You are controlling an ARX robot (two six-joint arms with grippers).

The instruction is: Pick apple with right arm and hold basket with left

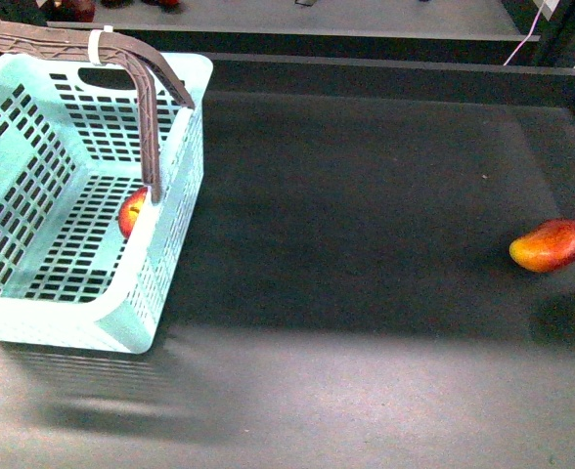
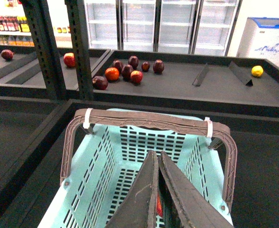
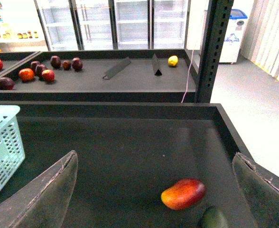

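Observation:
The turquoise basket [image 1: 160, 283] stands at the table's left, its brown handles [image 1: 141, 73] raised and bound with a white tie. The apple [image 1: 131, 213] lies inside it against the near right wall, half hidden by the rim. Neither gripper shows in the front view. In the left wrist view my left gripper [image 2: 156, 153] is shut, hovering over the basket [image 2: 89, 171] short of the handles [image 2: 149, 119]; a red sliver of the apple [image 2: 159, 206] shows below the fingers. My right gripper [image 3: 154, 156] is open and empty above the table, far from the basket [image 3: 2, 142].
A red-orange mango-shaped fruit [image 1: 552, 244] lies at the table's right, below my right gripper's open fingers [image 3: 183, 193]. A dark green fruit [image 3: 213, 219] lies beside it. The table has raised black edges. A back shelf holds several red fruits [image 2: 125, 71] and a yellow one [image 2: 257, 71].

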